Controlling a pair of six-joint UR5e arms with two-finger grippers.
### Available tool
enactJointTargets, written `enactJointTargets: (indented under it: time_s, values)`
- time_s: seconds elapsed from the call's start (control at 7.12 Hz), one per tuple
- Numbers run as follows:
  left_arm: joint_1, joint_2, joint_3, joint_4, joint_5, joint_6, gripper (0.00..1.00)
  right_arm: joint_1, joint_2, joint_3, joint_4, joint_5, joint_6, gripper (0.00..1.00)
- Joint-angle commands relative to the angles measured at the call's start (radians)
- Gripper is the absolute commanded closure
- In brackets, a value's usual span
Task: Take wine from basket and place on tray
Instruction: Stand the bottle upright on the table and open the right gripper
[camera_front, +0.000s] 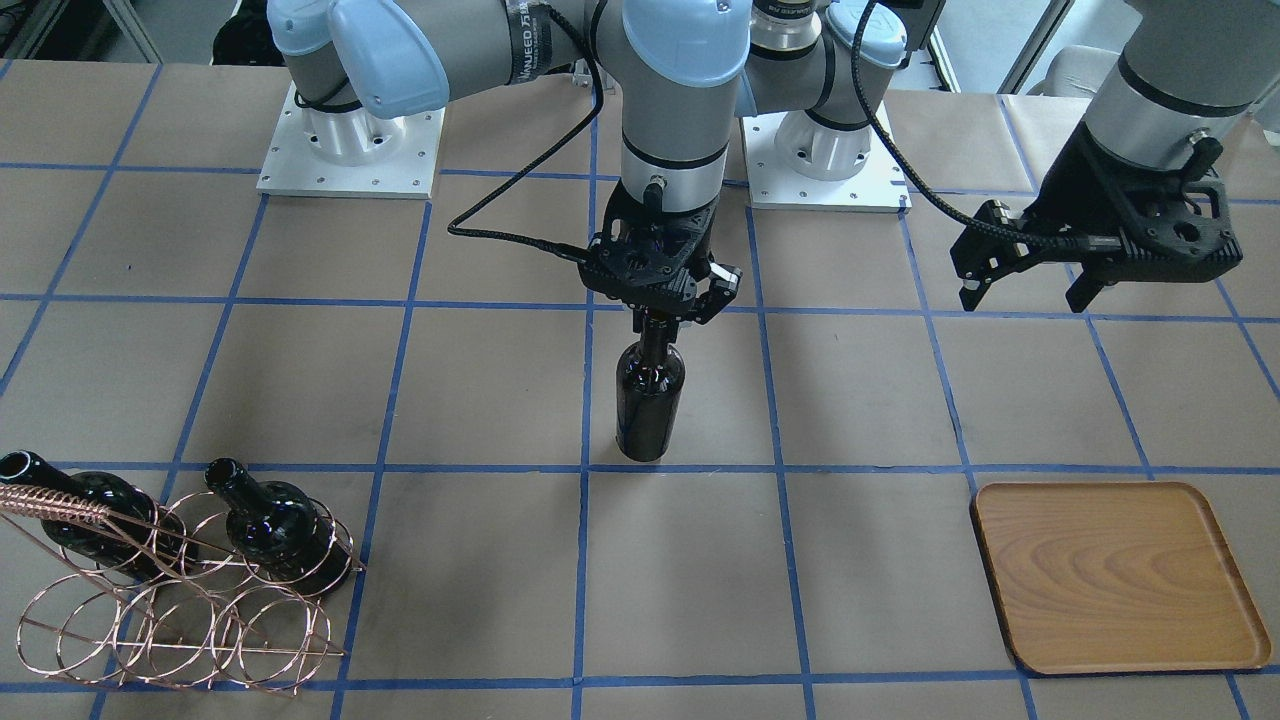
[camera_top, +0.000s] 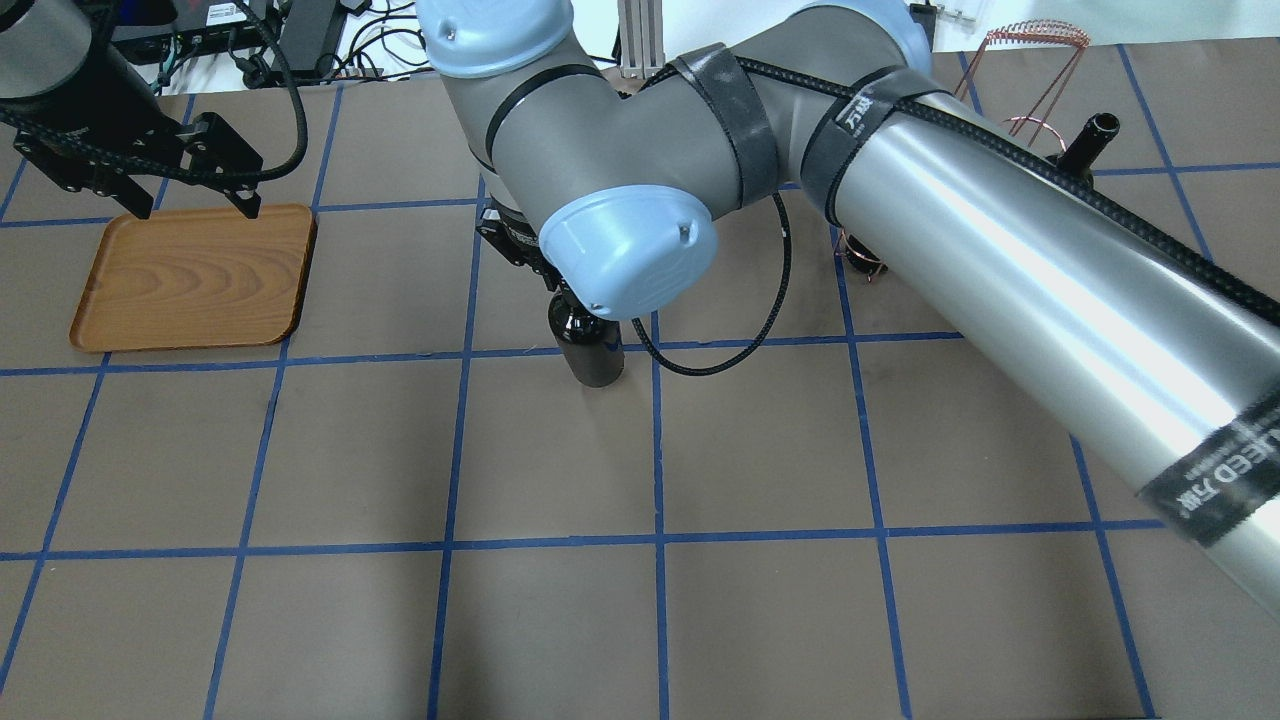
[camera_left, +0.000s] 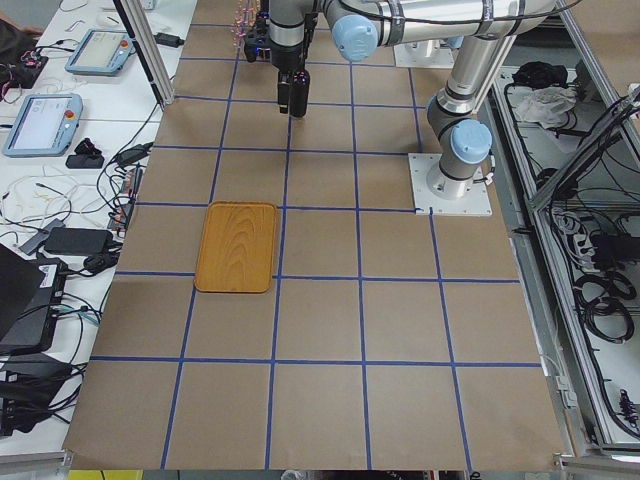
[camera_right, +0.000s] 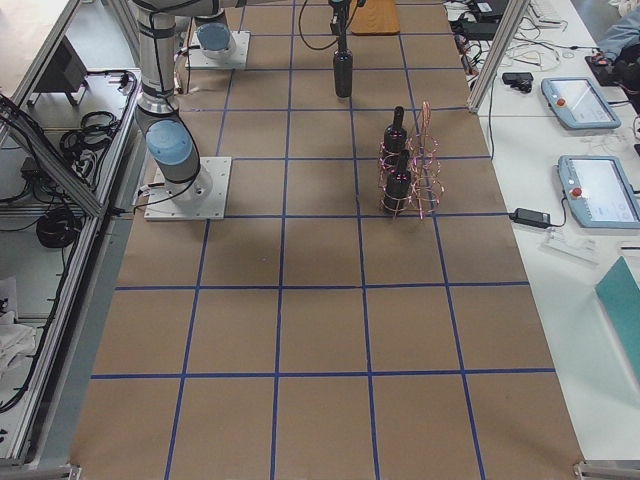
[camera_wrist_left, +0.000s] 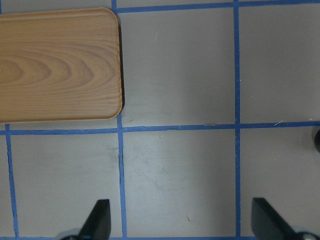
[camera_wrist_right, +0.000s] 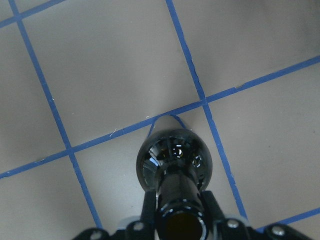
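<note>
Wine (camera_front: 650, 400): upright, neck clamped in right gripper (camera_front: 657, 315); contact with table (camera_front: 480, 390) unclear. Left gripper (camera_front: 1028, 297): jaws wide, empty. Basket (camera_front: 180, 610): handle cut off.

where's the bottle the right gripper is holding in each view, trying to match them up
front-facing: bottle upright at centre
overhead: bottle just left of centre, partly under the arm
exterior left: bottle near the top, left of centre
exterior right: bottle near the top, centre
left wrist: not clearly in it
right wrist: bottle bottom centre, seen down its neck
landmark: tray, in all but right wrist
</note>
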Motion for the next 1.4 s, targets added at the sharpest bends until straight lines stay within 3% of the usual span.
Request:
enactJointTargets:
  time_s: [0.0,0.14,0.28,0.56,0.84,0.98,1.26]
  values:
    - [-0.005,0.01,-0.001,-0.001,-0.004,-0.003,0.0,0.001,0.003,0.003,0.0,0.006,-0.006,0.63]
    - [-0.005,0.013,-0.001,-0.001,-0.004,-0.01,0.0,0.001,0.008,0.003,0.0,0.003,-0.014,0.15]
    - [-0.005,0.016,-0.003,-0.001,-0.004,-0.015,0.0,0.001,0.008,0.003,0.002,-0.003,-0.014,0.01]
    - [-0.008,0.016,-0.013,0.0,0.0,-0.016,0.0,-0.001,-0.003,0.002,0.003,-0.005,-0.014,0.0]
    - [-0.008,0.004,-0.016,-0.001,-0.016,-0.013,0.0,-0.051,-0.084,-0.001,0.043,-0.006,-0.113,0.0]
    - [-0.008,0.004,-0.016,-0.001,-0.084,-0.007,0.0,-0.124,-0.125,-0.003,0.09,0.009,-0.159,0.0]
    - [-0.027,0.003,-0.015,0.01,-0.1,-0.015,0.0,-0.297,-0.225,0.0,0.252,0.029,-0.474,0.0]
